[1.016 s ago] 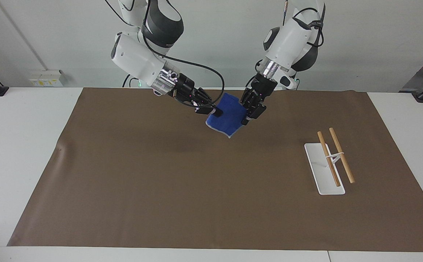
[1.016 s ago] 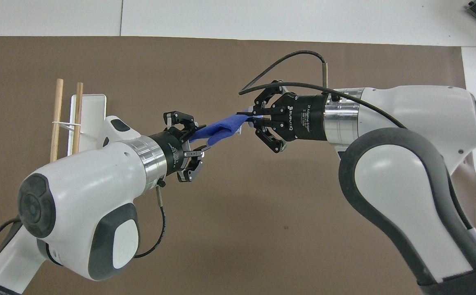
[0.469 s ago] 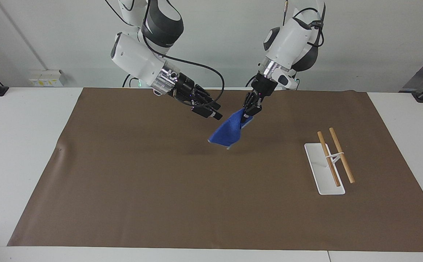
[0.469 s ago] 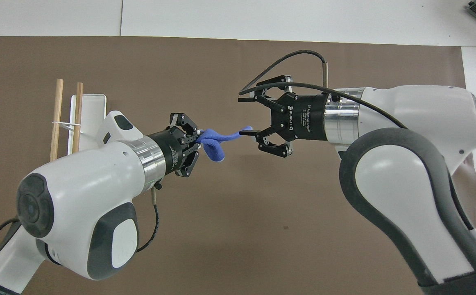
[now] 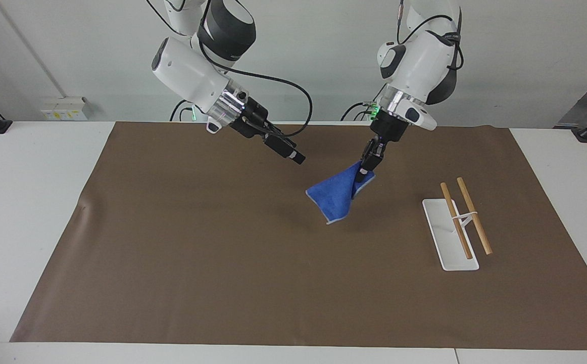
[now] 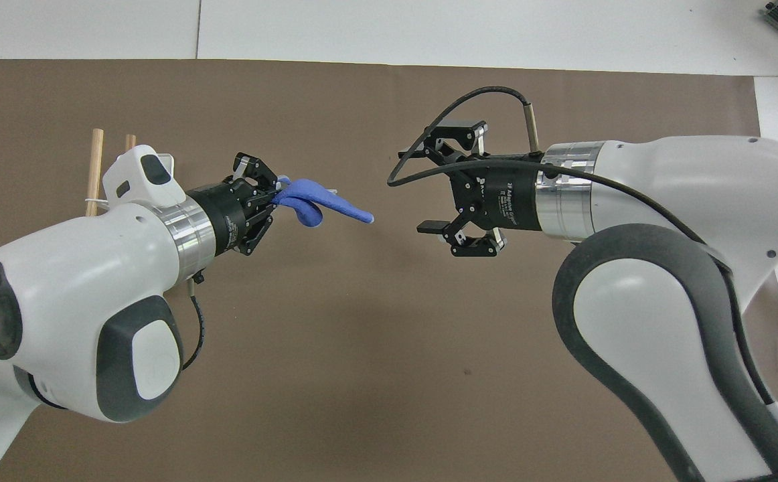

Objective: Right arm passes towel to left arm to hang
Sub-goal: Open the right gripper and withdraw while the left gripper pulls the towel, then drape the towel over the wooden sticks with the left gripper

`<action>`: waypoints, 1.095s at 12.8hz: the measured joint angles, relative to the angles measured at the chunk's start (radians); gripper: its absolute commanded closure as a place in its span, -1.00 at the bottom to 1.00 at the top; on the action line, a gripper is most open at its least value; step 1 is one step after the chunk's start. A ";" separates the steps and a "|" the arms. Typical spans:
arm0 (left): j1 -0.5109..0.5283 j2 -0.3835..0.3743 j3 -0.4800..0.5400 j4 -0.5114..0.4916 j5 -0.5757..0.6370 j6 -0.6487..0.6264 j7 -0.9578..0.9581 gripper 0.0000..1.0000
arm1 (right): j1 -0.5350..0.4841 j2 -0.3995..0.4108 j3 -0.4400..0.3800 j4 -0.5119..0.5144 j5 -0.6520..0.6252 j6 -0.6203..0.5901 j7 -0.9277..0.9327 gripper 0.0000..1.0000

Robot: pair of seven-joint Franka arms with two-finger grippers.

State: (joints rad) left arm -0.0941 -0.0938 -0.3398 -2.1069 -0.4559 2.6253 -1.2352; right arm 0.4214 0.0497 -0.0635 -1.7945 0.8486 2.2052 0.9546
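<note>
Released, towel (image 5: 335, 198) dangles crumpled.

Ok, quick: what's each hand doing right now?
Left hand: shut on the towel, held up in the air.
Right hand: open, holding nothing.

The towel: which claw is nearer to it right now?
Left. The left claw is shut on the towel, holding it above the mat. The right claw hangs open beside it, apart.

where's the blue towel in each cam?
Facing view: towel hangs mid-picture from the left tool, above the brown mat.
Overhead view: towel sits upper-middle, sticking out from the left tool.
Shared landmark: the wooden-rod rack toward the left arm's end.
</note>
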 measured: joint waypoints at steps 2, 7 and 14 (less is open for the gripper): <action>0.072 0.005 0.002 -0.002 -0.002 -0.017 0.295 1.00 | -0.001 -0.006 -0.003 0.000 -0.136 0.001 -0.188 -1.00; 0.173 0.005 0.005 -0.005 -0.003 -0.109 0.853 1.00 | -0.049 -0.005 -0.012 0.000 -0.555 -0.002 -0.504 -1.00; 0.307 0.007 0.010 0.034 -0.003 -0.173 1.239 1.00 | -0.096 -0.041 -0.023 0.058 -0.795 -0.197 -0.572 -1.00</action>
State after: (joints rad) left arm 0.2124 -0.0864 -0.3297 -2.0727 -0.4591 2.4519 0.0042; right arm 0.3256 0.0090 -0.0861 -1.7366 0.0539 2.0082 0.3824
